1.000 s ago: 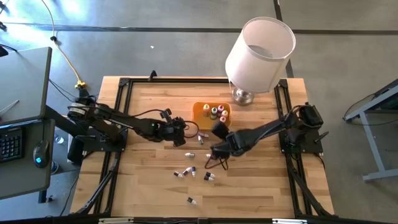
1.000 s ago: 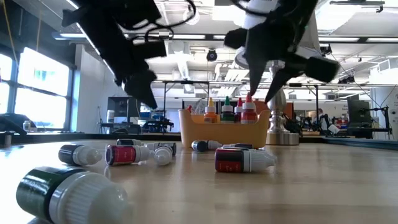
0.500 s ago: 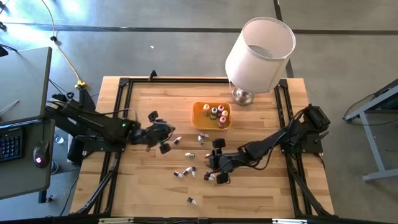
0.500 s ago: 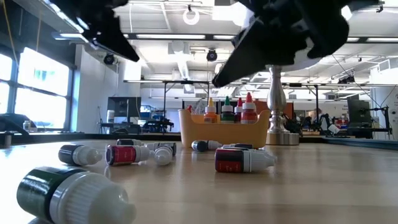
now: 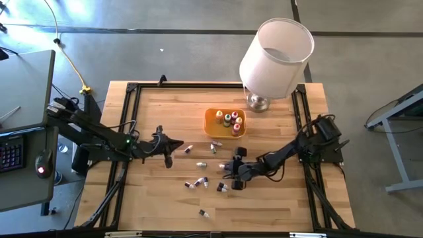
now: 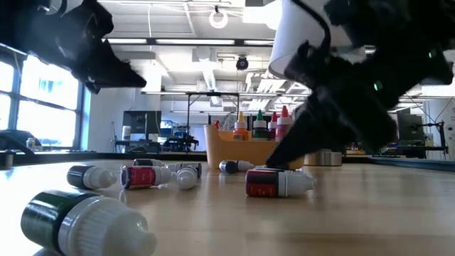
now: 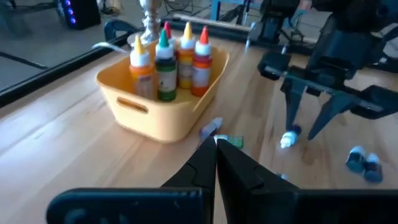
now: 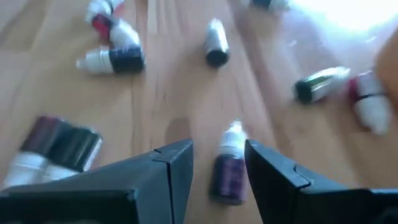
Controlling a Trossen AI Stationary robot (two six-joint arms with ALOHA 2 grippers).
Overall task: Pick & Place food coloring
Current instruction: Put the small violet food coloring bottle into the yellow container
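Several tiny food coloring bottles lie on their sides on the wooden table (image 5: 165, 198), such as a pair (image 5: 196, 183) and a red one (image 6: 277, 183). Others stand upright in the orange tray (image 5: 225, 122) (image 7: 161, 99). My right gripper (image 8: 219, 152) (image 5: 231, 170) is low over the loose bottles and open. Its fingers stand on either side of a dark bottle with a white cap (image 8: 227, 171) (image 7: 288, 139) lying on the wood; no touch shows. My left gripper (image 7: 214, 149) (image 5: 168, 147) is shut, holds nothing and hovers left of the tray.
A lamp with a big white shade (image 5: 276, 49) stands at the table's far edge, right of the tray. More bottles lie near the right gripper (image 8: 118, 57) (image 8: 320, 84) (image 8: 53, 146). A green one (image 6: 78, 220) lies close to the near edge. Black rails frame the table's sides.
My right gripper has moved from beside the tray toward the near edge and down to the loose bottles, tipping its fingers toward the table. My left gripper has drawn back toward the table's left edge, away from the tray. No bottle has moved.
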